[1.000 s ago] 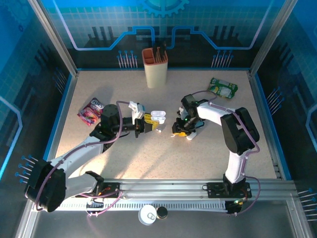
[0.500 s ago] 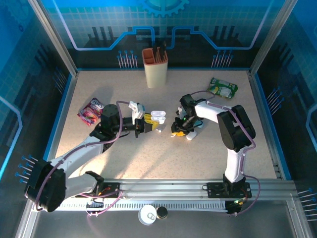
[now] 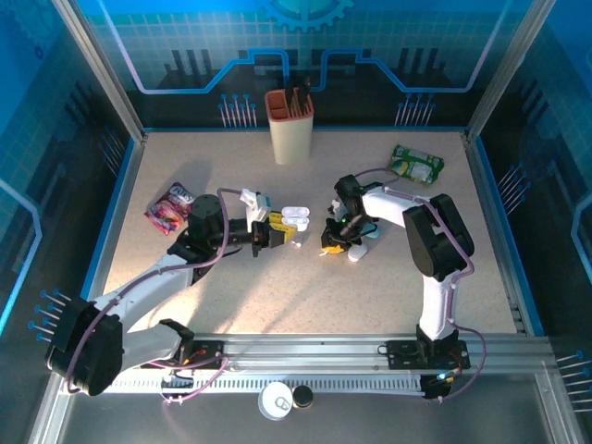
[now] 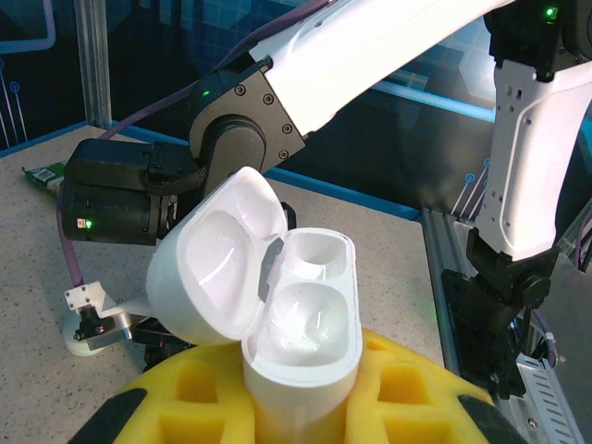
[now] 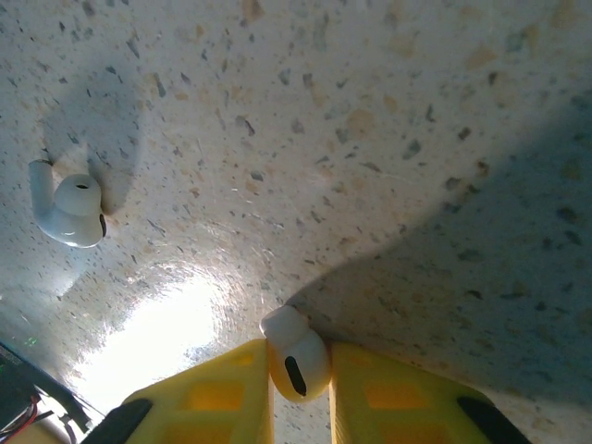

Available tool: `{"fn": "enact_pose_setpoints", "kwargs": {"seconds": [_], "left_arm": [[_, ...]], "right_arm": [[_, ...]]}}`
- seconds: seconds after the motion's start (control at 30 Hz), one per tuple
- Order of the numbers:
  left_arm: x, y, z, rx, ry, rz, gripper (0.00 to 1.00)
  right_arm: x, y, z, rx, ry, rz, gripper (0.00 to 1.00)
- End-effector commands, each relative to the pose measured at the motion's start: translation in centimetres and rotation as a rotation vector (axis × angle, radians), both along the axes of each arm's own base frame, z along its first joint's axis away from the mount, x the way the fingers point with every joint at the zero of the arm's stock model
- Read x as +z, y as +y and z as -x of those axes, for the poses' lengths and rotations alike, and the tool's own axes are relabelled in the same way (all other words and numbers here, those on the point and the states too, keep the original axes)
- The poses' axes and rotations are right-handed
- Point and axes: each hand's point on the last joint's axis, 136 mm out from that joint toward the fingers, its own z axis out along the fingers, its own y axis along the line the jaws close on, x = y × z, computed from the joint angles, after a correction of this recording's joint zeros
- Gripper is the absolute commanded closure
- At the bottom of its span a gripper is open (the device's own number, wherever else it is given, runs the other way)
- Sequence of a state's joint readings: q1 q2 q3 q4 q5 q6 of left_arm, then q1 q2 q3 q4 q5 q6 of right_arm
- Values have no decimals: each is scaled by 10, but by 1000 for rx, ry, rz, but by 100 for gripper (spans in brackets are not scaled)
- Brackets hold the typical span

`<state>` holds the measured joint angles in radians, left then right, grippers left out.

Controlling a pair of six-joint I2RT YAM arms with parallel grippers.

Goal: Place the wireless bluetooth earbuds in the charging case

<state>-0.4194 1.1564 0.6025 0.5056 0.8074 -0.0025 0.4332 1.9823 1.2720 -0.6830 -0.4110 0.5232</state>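
Now the left tool [image 4: 298, 402] pinches the open glossy white plastic charging case [image 4: 303, 319], while the right tool [image 5: 298, 384] nips a small white stemmed earbud [image 5: 294, 361] on the speckled table [image 5: 388, 139], a second white earbud [image 5: 70, 207] lying loose at its ten o'clock.

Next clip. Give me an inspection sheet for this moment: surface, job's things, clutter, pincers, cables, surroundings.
Surface: speckled beige table, bright light patch near the middle; no spills seen.
Job's things: charging case open, both wells empty; held earbud down at the table; loose earbud lying on the table.
Clutter: beige holder at the back, purple packet left, green packet right; white lid and black cap on the front ledge.
Pincers: left pincer shut on the charging case; right pincer closed on the held earbud, low at the surface.
Cables: purple cable on the right arm, not across the job's things.
Surroundings: blue printed panels on three sides.
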Motion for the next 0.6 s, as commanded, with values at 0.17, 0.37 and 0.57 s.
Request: {"fn": "enact_pose_setpoints", "kwargs": {"seconds": [0.17,0.37,0.57], "left_arm": [[-5,3,2,0,24,-5,94],[-10,1,-2,1,49,-15,93],[-16,-2,-8,-6,79,-33,93]], "right_arm": [[40,6,-6,101,-248,-43,81],[93,-6,-6,213,-537,-28,82],[158,-14,-2,314,-792,-16,82]]}}
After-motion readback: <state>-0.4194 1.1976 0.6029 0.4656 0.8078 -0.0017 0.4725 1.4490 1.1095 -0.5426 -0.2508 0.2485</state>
